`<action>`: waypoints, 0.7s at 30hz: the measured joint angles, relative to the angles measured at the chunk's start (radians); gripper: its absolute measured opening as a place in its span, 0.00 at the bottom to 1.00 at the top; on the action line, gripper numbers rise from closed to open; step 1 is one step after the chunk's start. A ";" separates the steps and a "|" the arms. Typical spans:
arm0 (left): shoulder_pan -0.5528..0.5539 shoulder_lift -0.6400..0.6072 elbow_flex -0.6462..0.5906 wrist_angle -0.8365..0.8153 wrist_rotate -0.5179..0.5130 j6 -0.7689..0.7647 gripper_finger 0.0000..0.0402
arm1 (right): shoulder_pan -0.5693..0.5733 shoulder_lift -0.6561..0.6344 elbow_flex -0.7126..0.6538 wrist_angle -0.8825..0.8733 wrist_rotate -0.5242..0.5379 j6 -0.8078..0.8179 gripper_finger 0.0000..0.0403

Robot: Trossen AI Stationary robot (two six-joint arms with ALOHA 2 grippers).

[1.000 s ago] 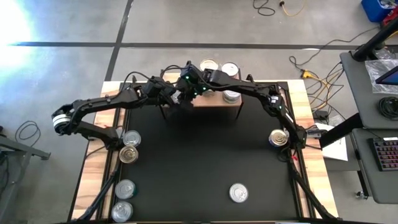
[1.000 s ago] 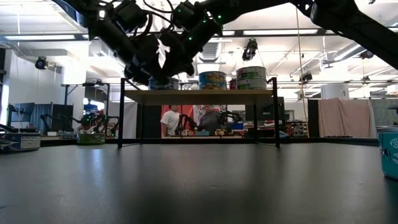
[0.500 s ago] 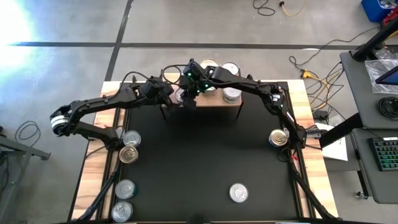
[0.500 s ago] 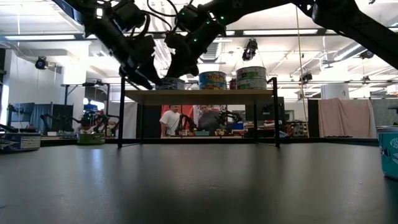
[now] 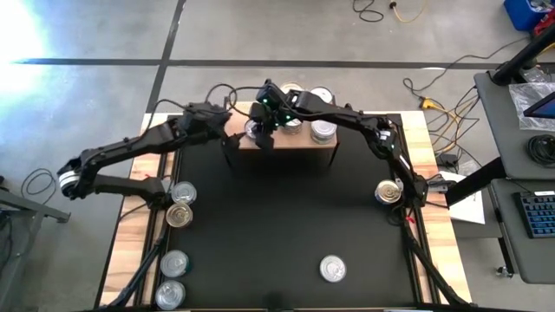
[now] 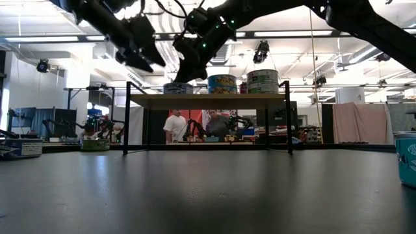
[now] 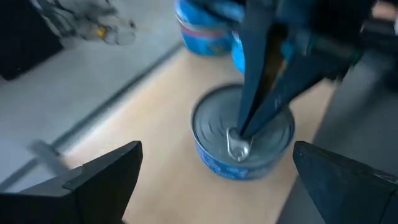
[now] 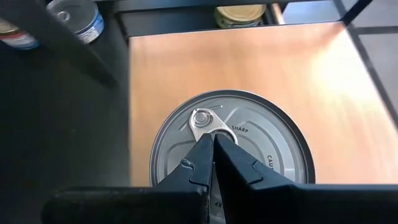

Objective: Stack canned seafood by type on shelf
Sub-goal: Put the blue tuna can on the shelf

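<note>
A blue-labelled, silver-lidded tin of canned seafood [image 7: 242, 140] [image 8: 230, 146] stands on its base at the left end of the light-wood shelf [image 5: 299, 144] [image 6: 208, 101]. My right gripper [image 8: 213, 139] [image 5: 263, 136] is shut, with its tips down on this tin's lid. My left gripper [image 7: 216, 148] [image 6: 144, 58] hangs open, up and to the left of the tin, touching nothing. More tins [image 6: 221, 83] [image 6: 262, 81] stand stacked farther right on the shelf. My right gripper has its shut fingertips [image 7: 244, 127] on the tin's lid, right beside the pull tab [image 8: 202, 119] near the lid's middle. The fingers slant down onto it from above. The tin stays flat on the shelf board.
Loose tins lie on the black mat: several by its left edge [image 5: 181, 204] [image 5: 173, 277], one near the front [image 5: 331, 269], one by the right edge [image 5: 388, 192]. The shelf's thin black legs [image 6: 127, 120] stand at its corners. People move in the room behind.
My left gripper has risen and drawn back from the shelf's left end toward the table's left edge, staying open. The tin has shifted a little to the right on the shelf under my right gripper's shut tips.
</note>
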 joint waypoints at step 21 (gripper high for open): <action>0.000 -0.173 0.000 0.044 -0.075 -0.028 1.00 | -0.105 0.005 -0.002 0.121 0.085 0.026 0.03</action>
